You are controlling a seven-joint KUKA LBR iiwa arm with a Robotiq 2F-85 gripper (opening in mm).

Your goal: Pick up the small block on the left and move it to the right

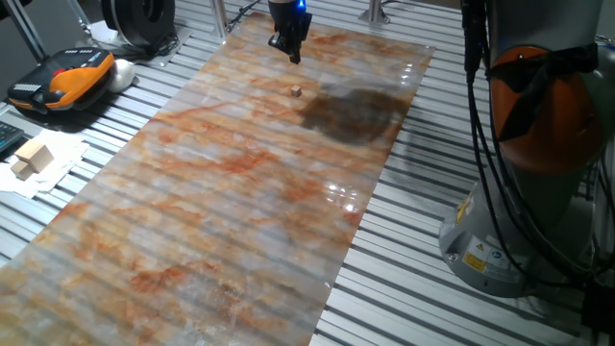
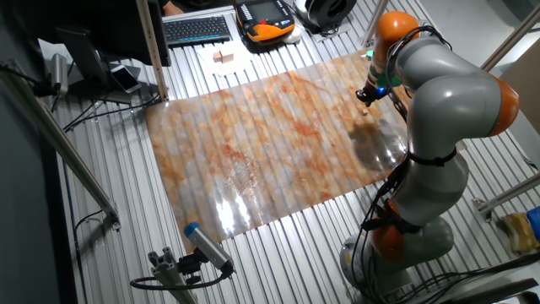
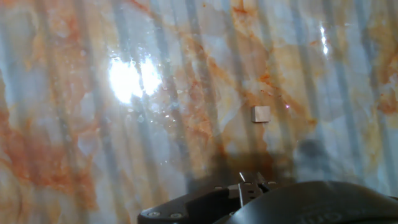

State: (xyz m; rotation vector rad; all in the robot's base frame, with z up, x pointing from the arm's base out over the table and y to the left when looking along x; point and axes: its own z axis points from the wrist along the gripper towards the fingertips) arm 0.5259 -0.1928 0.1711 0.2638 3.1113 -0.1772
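Item: small block [image 1: 296, 90], a tiny tan wooden cube with flat faces and square edges. It lies loose on the marbled sheet [image 1: 221, 202], toward the far end, in no container. In the hand view it shows as a pale square [image 3: 261, 114] just ahead of the fingertips, apart from them.

Item: claw [image 1: 293, 50], dark, on the KUKA arm [image 2: 439, 76] (grey shells, orange joints). It hangs above the sheet, beyond the block and clear of it. The fingertips appear drawn close together at the bottom of the hand view [image 3: 252, 185], with nothing between them; from the other fixed view [image 2: 364, 99] the gap cannot be judged.

Item: marbled sheet, glossy, long and rectangular, veined in rust orange over grey and cream. It carries bright lamp glare and one dark smudge of shadow [image 1: 354, 113] near the block.

Item: counter [image 1: 423, 240], made of ribbed aluminium slats that show as stripes through the sheet.

Item: two larger pale wooden blocks [image 1: 32, 158], resting on white paper [image 1: 46, 171] at the counter's edge, well apart from the sheet's far end.

Item: handheld control pendant [image 1: 60, 81], black and orange, lying on the slats. A keyboard [image 2: 197, 29] lies beside it in the other fixed view.
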